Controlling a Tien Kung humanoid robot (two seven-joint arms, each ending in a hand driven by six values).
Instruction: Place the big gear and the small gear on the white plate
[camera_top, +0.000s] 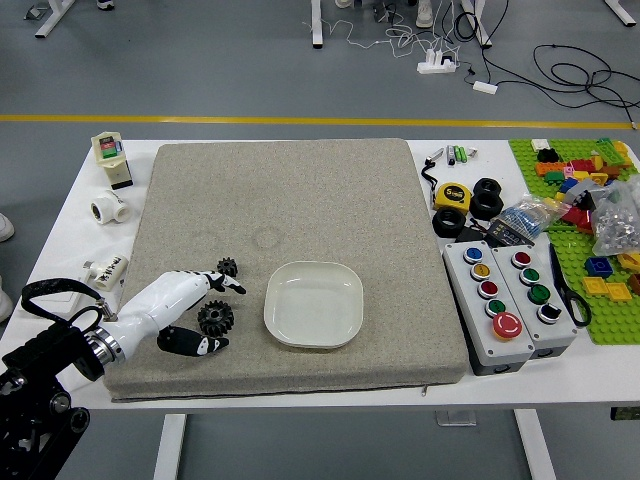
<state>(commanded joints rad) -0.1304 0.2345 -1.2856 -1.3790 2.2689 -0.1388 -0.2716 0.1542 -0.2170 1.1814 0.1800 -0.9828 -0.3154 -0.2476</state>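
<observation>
A: Reading the head view, starting from the hand: showing what?

B: Reaching in from the left over the grey mat with the left hand. Showing it released, spreading the fingers apart and grasping nothing.

A: Locating the big gear where?

B: Showing it in the opening between the upper and lower fingers, near the tips. Being unable to tell about contact at the lower finger.

A: Locating the small gear where?

B: Showing it on the mat, just beyond the upper fingertips.

A: And locating the white plate?

B: Showing it on the mat, to the right of the hand, near the fingertips and apart from both gears.

A: Noting what around the hand on the white table?

B: Showing a white pipe fitting beyond the hand and to its left. Showing two button boxes to the right, well apart from the hand, and a yellow tape measure farther out, beyond those boxes.
</observation>
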